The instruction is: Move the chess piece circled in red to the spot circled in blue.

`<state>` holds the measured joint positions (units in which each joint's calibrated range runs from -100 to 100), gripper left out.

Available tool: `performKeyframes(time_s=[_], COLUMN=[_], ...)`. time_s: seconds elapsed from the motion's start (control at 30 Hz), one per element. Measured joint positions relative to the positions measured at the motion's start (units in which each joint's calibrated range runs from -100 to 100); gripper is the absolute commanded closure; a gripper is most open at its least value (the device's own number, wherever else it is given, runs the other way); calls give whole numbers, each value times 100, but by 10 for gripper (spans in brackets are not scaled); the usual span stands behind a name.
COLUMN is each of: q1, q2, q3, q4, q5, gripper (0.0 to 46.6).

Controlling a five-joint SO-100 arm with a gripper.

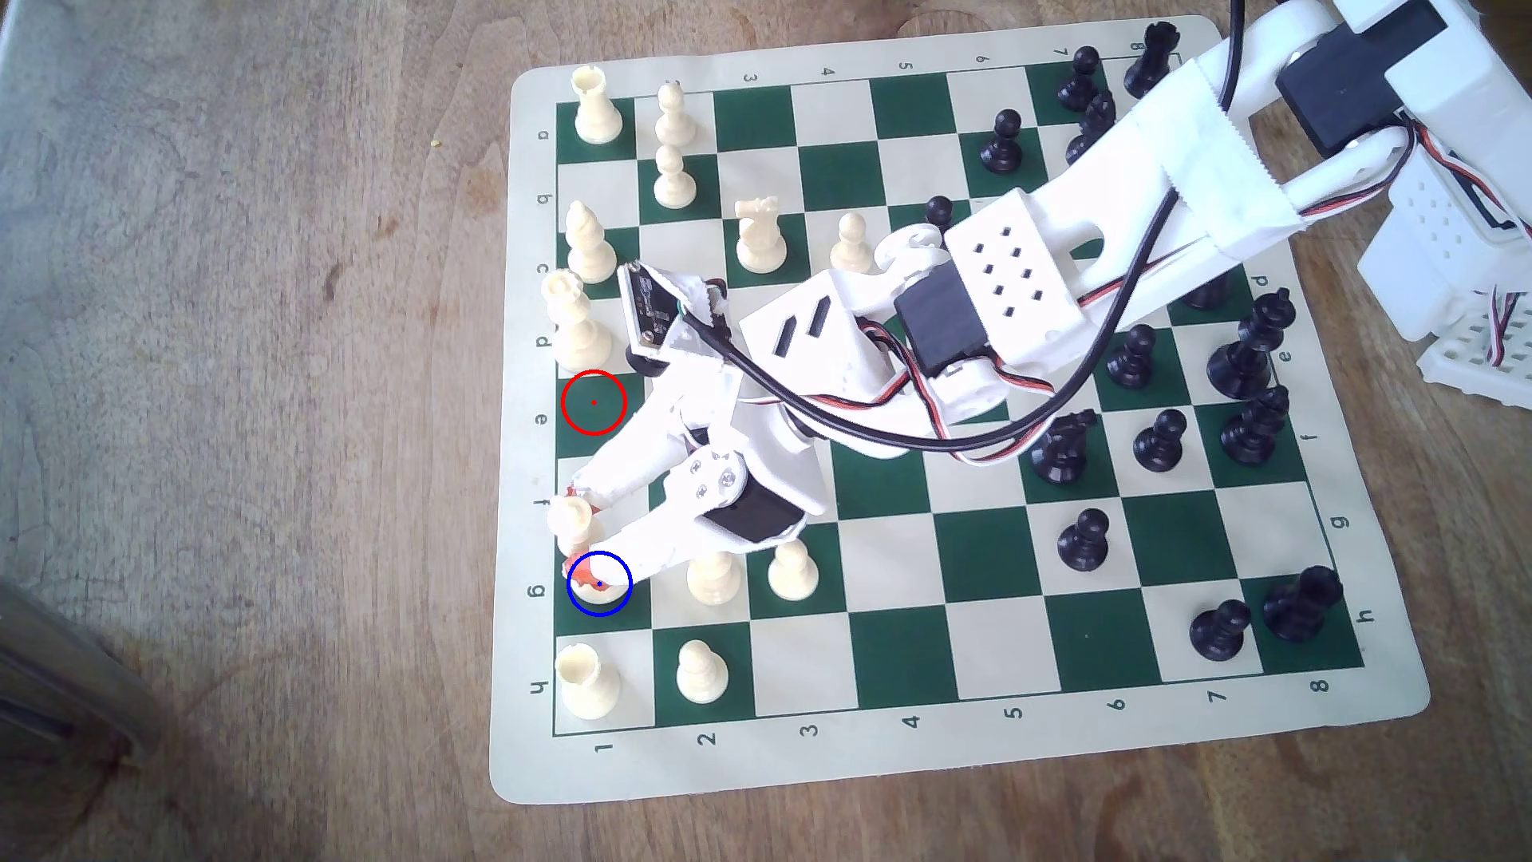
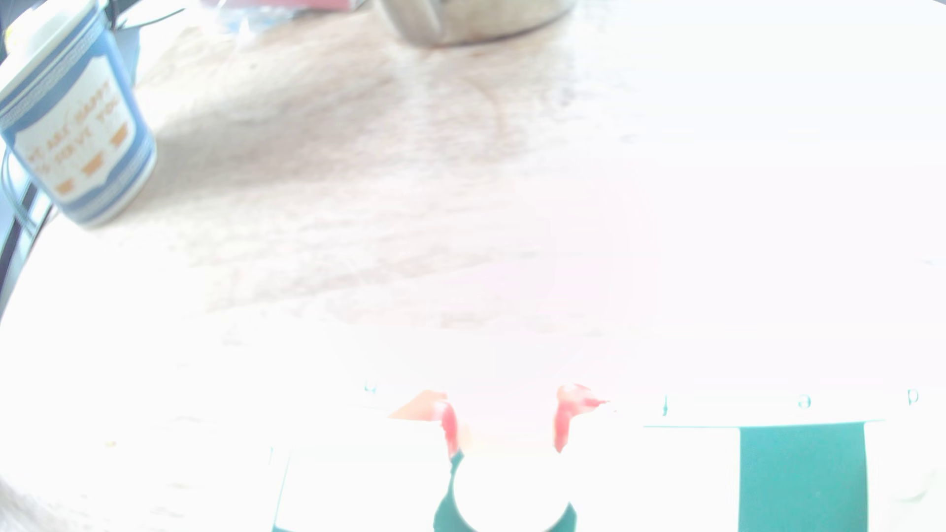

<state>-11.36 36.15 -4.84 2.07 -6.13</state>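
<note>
Chess piece (image 1: 572,524) seen between gripper (image 1: 585,535) fingertips, pinched or merely bracketed can't be told; wrist view too washed out. Piece's head sits over row f, base apparently at edge of blue-ringed spot (image 1: 598,583), so possibly tilted or not yet centred. Risks judged: if let go off-centre, piece may topple or straddle squares; lower finger could be dragged into nearby cream pawn (image 1: 713,577) on withdrawal.

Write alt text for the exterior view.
A white robot arm reaches across a green-and-cream chessboard, its gripper straddling a tall cream chess piece beside the blue-ringed square. A red-ringed square lies bare nearby.
</note>
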Motion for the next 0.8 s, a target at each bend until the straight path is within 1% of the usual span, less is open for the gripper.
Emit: performKeyframes(time_s=[0.07, 0.1, 0.33, 0.5, 0.6, 0.7, 0.8], q1=[0, 0, 7, 125, 206, 280, 317], q2=[0, 0, 0, -101, -519, -1215, -1667], q3=[0, 0, 0, 9, 63, 596, 886], q4=[8, 8, 255, 669, 876, 1052, 1052], q5=[0, 0, 0, 34, 54, 54, 54], gripper=[276, 273, 264, 258, 257, 260, 267])
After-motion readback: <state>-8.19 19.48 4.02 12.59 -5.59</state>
